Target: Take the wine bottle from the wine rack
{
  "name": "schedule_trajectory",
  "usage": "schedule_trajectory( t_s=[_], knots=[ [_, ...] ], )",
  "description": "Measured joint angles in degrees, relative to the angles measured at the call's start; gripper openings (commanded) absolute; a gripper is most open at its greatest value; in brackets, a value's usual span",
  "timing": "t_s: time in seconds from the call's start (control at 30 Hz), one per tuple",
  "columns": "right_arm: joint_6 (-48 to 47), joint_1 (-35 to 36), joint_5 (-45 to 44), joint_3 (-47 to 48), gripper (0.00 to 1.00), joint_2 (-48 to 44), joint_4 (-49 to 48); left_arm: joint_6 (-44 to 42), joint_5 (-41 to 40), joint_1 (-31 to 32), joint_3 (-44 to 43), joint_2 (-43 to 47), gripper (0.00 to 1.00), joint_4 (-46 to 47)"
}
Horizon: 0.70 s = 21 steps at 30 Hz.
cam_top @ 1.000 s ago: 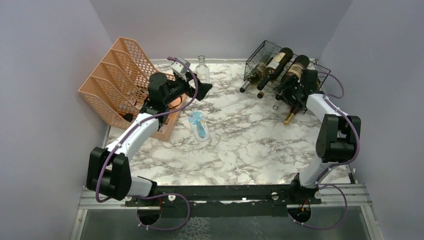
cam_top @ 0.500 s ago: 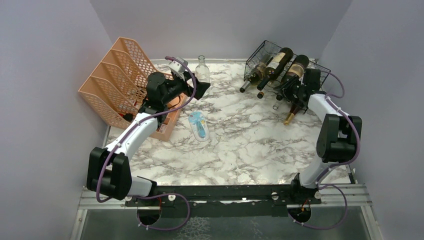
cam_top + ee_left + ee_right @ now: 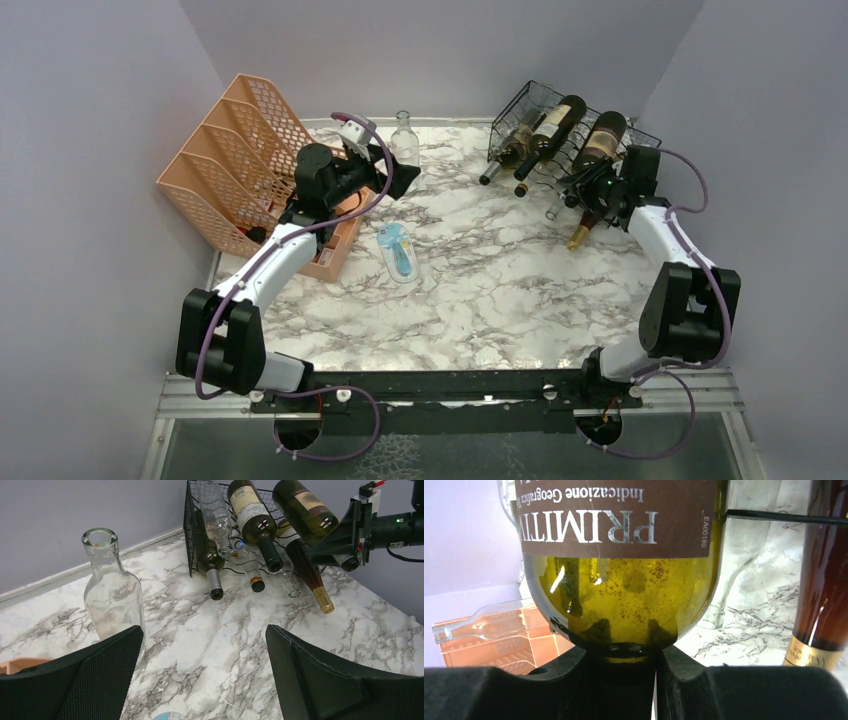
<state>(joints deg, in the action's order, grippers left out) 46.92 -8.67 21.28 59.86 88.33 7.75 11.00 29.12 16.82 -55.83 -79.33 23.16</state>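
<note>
The black wire wine rack stands at the back right with several bottles lying in it. My right gripper is shut on the neck of a green wine bottle with a brown label, the rightmost on the rack. In the right wrist view the bottle's shoulder fills the frame above the closed gripper. The left wrist view shows the rack, this bottle and the right gripper. My left gripper is open and empty; in its own view it hangs over marble.
A clear glass bottle stands upright at the back centre, close to my left gripper. A peach mesh file organizer is at the left. A blue packaged item lies mid-table. An amber gold-capped bottle slopes from the rack's lower tier.
My right arm has risen a little, and the gripper and the green bottle's neck have come up with it. My left gripper has barely moved.
</note>
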Motion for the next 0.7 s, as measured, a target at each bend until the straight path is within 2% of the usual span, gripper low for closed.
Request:
schedule_trajectory(
  t_s=[0.23, 0.53, 0.7],
  knots=[
    [-2.58, -1.70, -0.07, -1.11, 0.01, -7.32, 3.54, 0.57, 0.28, 0.00, -0.02, -0.02, 1.00, 0.00],
    [-12.15, -2.34, -0.42, -0.63, 0.01, -18.82, 13.35, 1.03, 1.88, 0.00, -0.85, -0.02, 1.00, 0.68],
    [-17.73, -2.25, 5.11, 2.36, 0.01, -23.52, 19.39, 1.84, 3.45, 0.00, -0.83, 0.00, 1.00, 3.02]
  ],
)
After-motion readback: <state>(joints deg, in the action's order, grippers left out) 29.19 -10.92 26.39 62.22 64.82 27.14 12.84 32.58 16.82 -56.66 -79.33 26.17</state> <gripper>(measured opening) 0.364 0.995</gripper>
